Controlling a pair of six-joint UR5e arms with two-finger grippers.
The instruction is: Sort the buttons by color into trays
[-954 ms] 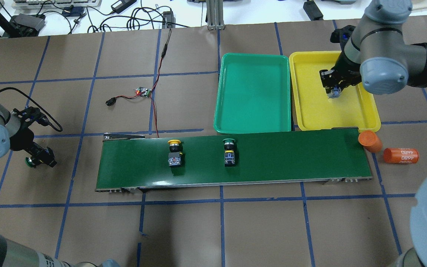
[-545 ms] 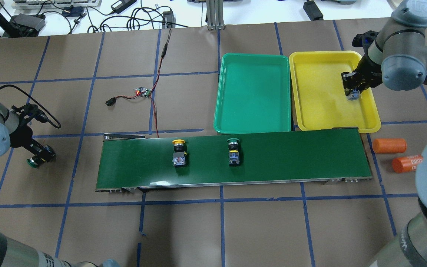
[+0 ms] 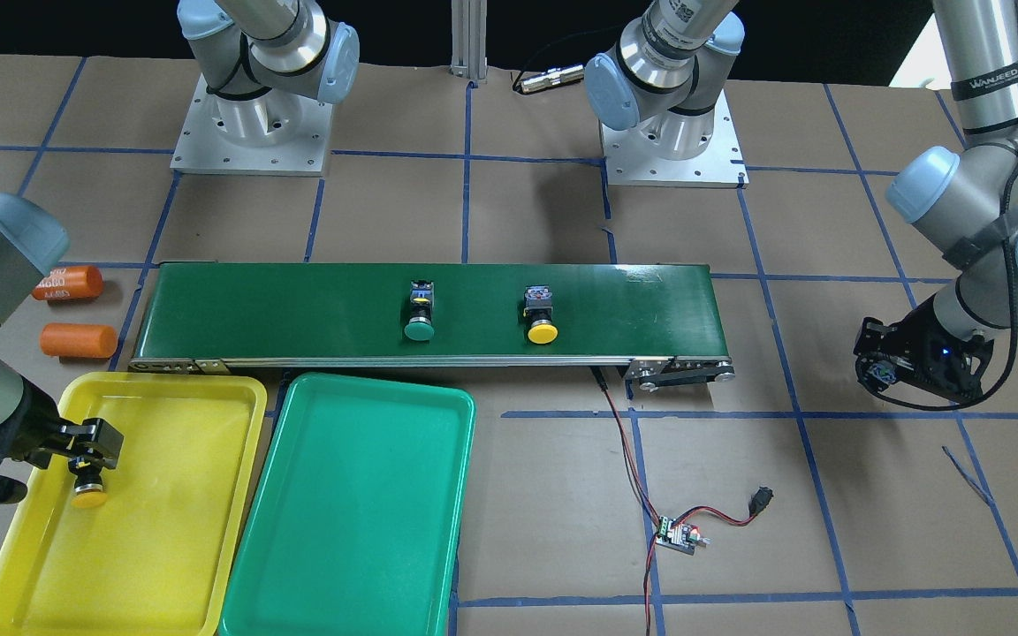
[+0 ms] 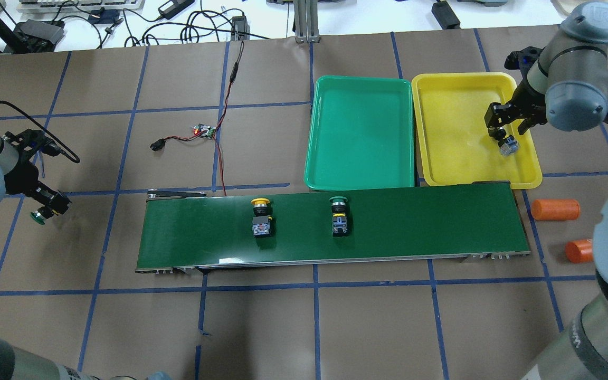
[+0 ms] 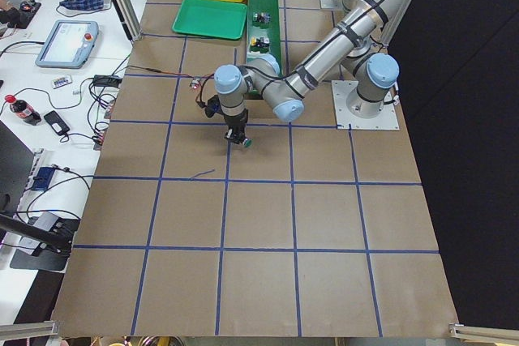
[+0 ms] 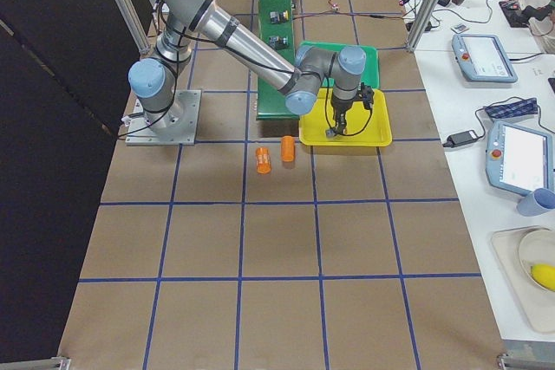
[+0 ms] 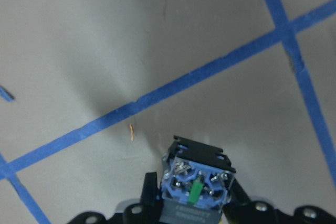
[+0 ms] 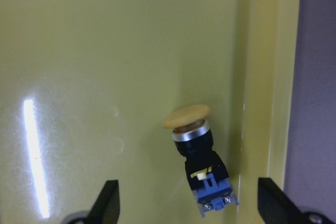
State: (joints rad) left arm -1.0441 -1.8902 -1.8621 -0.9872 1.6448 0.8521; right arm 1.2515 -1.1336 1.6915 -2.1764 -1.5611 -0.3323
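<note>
**One button of four is sorted; three are left.**

A yellow button (image 8: 195,150) lies on its side in the yellow tray (image 4: 452,153), close to the rim. The right gripper (image 4: 504,124) hangs just above it, fingers spread wide with nothing between them, so that drop looks finished. The teal-green tray (image 4: 359,132) alongside has no button in it. On the conveyor belt (image 4: 430,221) a second yellow button (image 4: 261,216) and a green button (image 4: 339,214) lie apart, caps toward the trays. The left gripper (image 4: 45,207) is clamped on the body of the other green button (image 7: 195,190), above bare table well away from both trays. As I judge it, the held green one goes to the teal-green tray, then the belt pair, one to each tray.
</note>
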